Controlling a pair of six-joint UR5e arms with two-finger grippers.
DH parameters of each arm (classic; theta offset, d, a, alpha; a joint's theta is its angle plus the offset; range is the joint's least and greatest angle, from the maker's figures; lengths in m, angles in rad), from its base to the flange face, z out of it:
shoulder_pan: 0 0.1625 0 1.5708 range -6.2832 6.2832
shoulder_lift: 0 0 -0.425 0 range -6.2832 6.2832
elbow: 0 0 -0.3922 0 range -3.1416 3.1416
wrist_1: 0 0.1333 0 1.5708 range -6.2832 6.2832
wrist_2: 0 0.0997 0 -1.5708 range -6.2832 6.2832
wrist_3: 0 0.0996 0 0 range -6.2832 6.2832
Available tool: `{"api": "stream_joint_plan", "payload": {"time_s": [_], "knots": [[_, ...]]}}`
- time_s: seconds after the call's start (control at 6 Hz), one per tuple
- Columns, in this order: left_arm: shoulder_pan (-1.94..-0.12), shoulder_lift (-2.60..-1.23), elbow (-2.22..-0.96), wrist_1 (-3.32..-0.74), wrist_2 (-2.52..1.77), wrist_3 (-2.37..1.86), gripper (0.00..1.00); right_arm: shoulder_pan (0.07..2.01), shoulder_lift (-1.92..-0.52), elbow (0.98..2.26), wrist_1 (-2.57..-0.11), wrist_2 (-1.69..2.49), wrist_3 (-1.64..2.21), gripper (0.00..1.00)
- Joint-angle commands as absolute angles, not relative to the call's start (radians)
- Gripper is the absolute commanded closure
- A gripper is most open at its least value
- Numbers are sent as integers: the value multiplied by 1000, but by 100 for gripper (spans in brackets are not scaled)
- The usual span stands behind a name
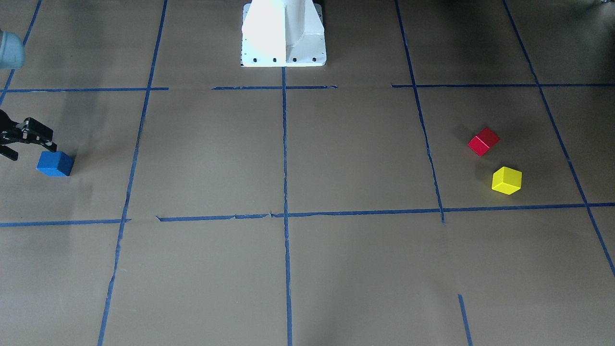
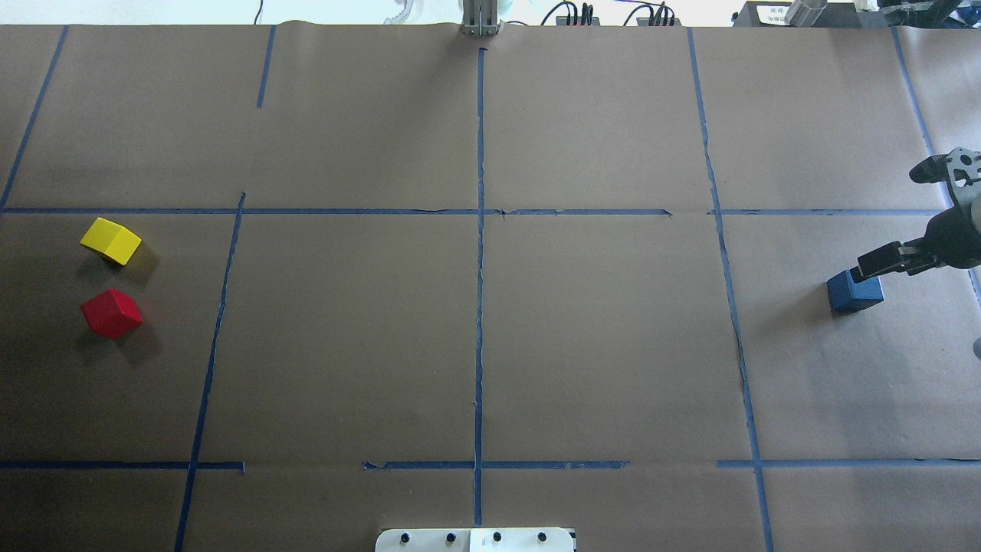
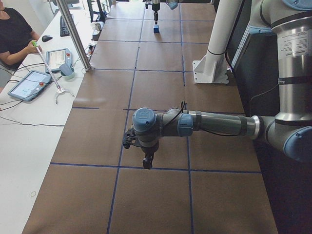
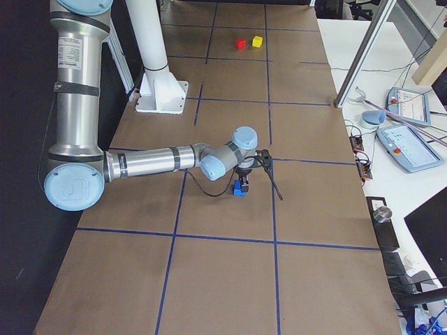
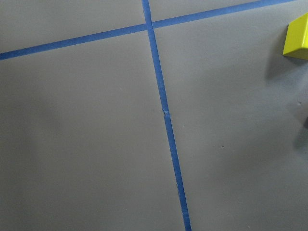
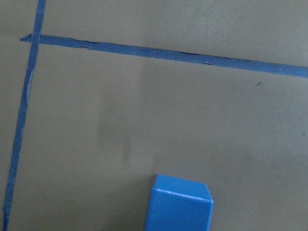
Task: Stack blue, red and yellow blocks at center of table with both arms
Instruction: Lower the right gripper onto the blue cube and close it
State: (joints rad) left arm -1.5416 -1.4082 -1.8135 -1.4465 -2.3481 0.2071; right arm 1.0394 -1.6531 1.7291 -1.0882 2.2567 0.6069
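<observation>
We saw the right end effector [image 1: 33, 150] released, fingers spread, just above the blue block [image 1: 55, 163] at the table's [image 1: 336, 158] right end. The red block [image 1: 484, 141] and yellow block [image 1: 507, 180] sat close together at the left end. We could not tell the left end effector's [image 3: 146, 162] state.

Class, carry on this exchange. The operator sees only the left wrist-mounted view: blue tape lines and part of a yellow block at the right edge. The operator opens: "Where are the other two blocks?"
Observer: The red block lies next to the yellow block, not touching it, far out on the robot's left.
Operator: And the blue one?
Observer: The blue block sits alone, far out on the robot's right.
Operator: Is anything holding it?
Observer: No. The right pincer hovers close beside it, open, and is not gripping it.
</observation>
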Motion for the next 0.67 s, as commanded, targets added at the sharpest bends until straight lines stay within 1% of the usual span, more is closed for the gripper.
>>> {"api": "stream_joint_plan", "payload": {"time_s": [0.0,0.33,0.5], "knots": [[-1542,-1408,-1813,-1447,-2349,207,0,980,-1652,1714,-1085,2177,640,1],[-1543,-1408,-1816,-1447,-2349,207,0,939,-1651,1654,-1081,2160,652,1],[-1543,-1407,-1824,-1447,-2349,209,0,919,-1619,1622,-1083,2145,652,11]]}}
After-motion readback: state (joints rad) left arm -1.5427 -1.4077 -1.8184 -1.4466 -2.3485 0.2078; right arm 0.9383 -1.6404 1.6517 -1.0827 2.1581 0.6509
